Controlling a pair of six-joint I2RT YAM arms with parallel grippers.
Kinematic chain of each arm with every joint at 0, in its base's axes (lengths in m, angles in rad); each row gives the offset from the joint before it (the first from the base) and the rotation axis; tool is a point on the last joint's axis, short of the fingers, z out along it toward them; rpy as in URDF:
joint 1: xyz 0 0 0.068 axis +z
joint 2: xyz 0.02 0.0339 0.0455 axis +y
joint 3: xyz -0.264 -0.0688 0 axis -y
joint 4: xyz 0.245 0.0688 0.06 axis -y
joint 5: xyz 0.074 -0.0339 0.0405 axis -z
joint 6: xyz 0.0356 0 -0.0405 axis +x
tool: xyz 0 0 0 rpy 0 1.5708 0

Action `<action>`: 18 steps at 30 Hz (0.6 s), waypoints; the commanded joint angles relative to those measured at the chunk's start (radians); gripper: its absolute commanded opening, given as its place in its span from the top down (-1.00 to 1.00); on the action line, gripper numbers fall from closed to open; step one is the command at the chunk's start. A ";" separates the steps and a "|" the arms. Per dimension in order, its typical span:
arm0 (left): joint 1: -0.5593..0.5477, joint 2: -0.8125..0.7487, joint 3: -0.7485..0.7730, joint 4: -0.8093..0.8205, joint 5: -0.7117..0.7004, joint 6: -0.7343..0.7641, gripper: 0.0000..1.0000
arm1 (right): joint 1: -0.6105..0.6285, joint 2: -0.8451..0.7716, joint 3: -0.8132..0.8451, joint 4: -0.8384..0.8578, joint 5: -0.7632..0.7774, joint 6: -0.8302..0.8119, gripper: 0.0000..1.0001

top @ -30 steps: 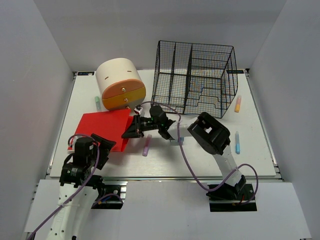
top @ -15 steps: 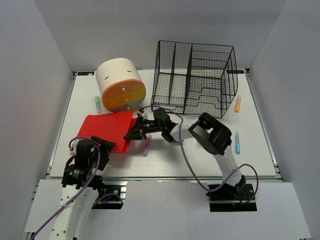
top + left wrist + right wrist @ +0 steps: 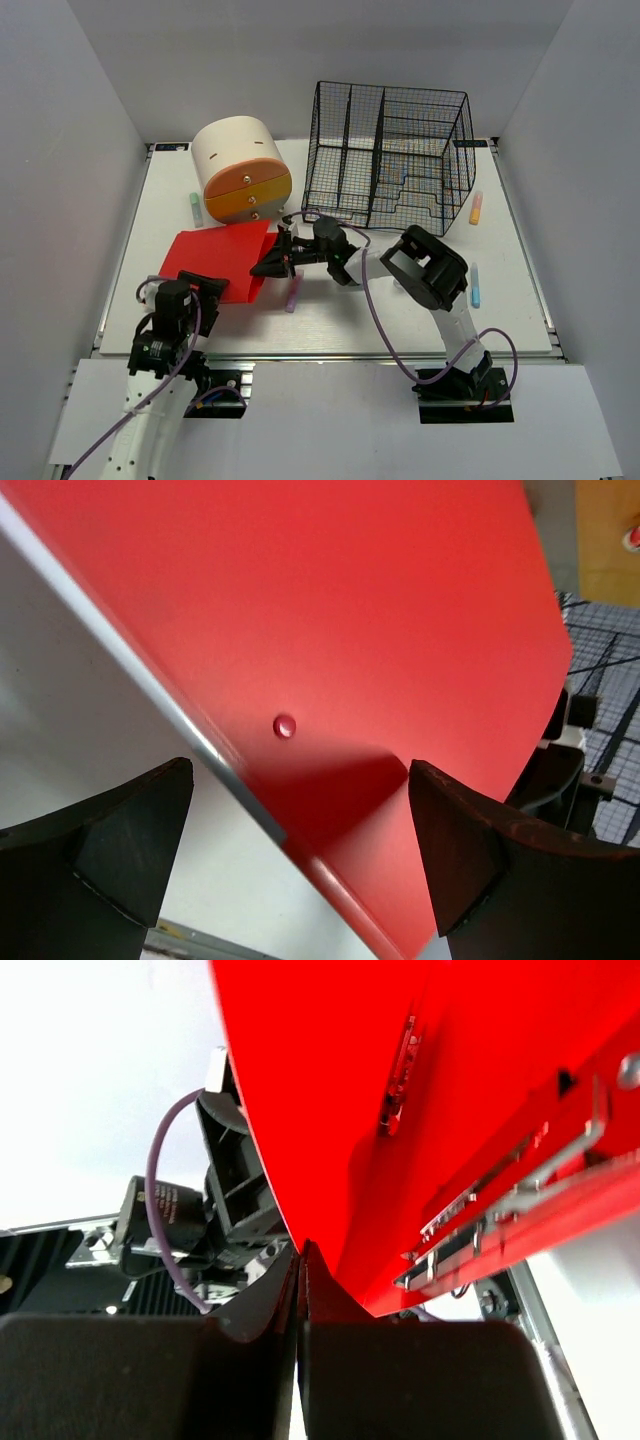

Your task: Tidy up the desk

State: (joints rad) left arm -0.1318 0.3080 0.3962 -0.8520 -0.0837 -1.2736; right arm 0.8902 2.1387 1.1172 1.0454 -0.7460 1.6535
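A red folder (image 3: 215, 260) lies on the left front of the white desk (image 3: 400, 315). My right gripper (image 3: 273, 264) is shut on the folder's right edge. In the right wrist view the jaws (image 3: 302, 1250) are pressed together on the thin red cover (image 3: 450, 1090), which is raised and shows a metal clip inside. My left gripper (image 3: 205, 288) is open at the folder's front left corner. In the left wrist view its fingers (image 3: 300, 790) straddle the folder's edge (image 3: 350, 630) without touching it.
A cream-and-orange drawer box (image 3: 240, 170) stands behind the folder, and a black wire basket (image 3: 390, 155) stands at the back right. Markers lie loose: purple (image 3: 294, 292) by the folder, green (image 3: 196, 207) at the left, orange (image 3: 476, 207) and blue (image 3: 475, 285) at the right.
My right wrist has moved a little to the right, taking the folder's right edge with it. My left arm has drawn back slightly toward the front edge.
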 commanded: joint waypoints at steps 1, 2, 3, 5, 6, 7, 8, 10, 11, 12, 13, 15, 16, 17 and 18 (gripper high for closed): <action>0.008 -0.039 -0.011 0.024 -0.047 -0.047 -0.96 | 0.000 -0.077 -0.010 0.111 -0.016 0.041 1.00; 0.008 -0.052 -0.011 0.021 -0.054 -0.052 -0.96 | -0.002 -0.079 -0.013 0.116 -0.016 0.045 1.00; 0.008 -0.072 -0.008 0.013 -0.062 -0.067 -0.96 | -0.002 -0.082 -0.016 0.120 -0.018 0.055 1.00; 0.008 -0.114 -0.011 0.014 -0.088 -0.078 -0.96 | 0.001 -0.086 -0.019 0.130 -0.018 0.063 1.00; 0.008 -0.128 -0.013 0.018 -0.094 -0.087 -0.96 | 0.004 -0.086 -0.022 0.134 -0.018 0.074 1.00; 0.008 -0.141 -0.017 0.018 -0.108 -0.093 -0.96 | 0.003 -0.088 -0.025 0.137 -0.018 0.077 1.00; 0.008 -0.161 -0.023 0.031 -0.111 -0.099 -0.96 | 0.004 -0.089 -0.025 0.140 -0.018 0.080 1.00; 0.008 -0.168 -0.031 0.039 -0.116 -0.107 -0.96 | 0.006 -0.092 -0.030 0.142 -0.016 0.084 1.00; 0.008 -0.167 -0.036 0.050 -0.114 -0.110 -0.96 | 0.003 -0.094 -0.033 0.146 -0.016 0.089 1.00; 0.008 -0.161 -0.039 0.054 -0.116 -0.110 -0.96 | 0.006 -0.094 -0.040 0.156 -0.018 0.094 1.00; 0.008 -0.153 -0.042 0.056 -0.116 -0.115 -0.96 | 0.007 -0.097 -0.042 0.159 -0.018 0.101 1.00; 0.008 -0.136 -0.045 0.073 -0.111 -0.113 -0.96 | 0.007 -0.103 -0.051 0.171 -0.015 0.109 1.00; 0.008 -0.129 -0.045 0.077 -0.110 -0.113 -0.96 | 0.007 -0.103 -0.054 0.174 -0.015 0.115 1.00; 0.008 -0.126 -0.045 0.082 -0.110 -0.116 -0.95 | 0.010 -0.105 -0.056 0.179 -0.016 0.118 1.00; 0.008 -0.119 -0.045 0.085 -0.111 -0.116 -0.91 | 0.007 -0.106 -0.057 0.183 -0.018 0.121 1.00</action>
State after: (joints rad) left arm -0.1318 0.1703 0.3565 -0.8047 -0.1745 -1.3754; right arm 0.8909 2.1002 1.0641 1.1244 -0.7506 1.7458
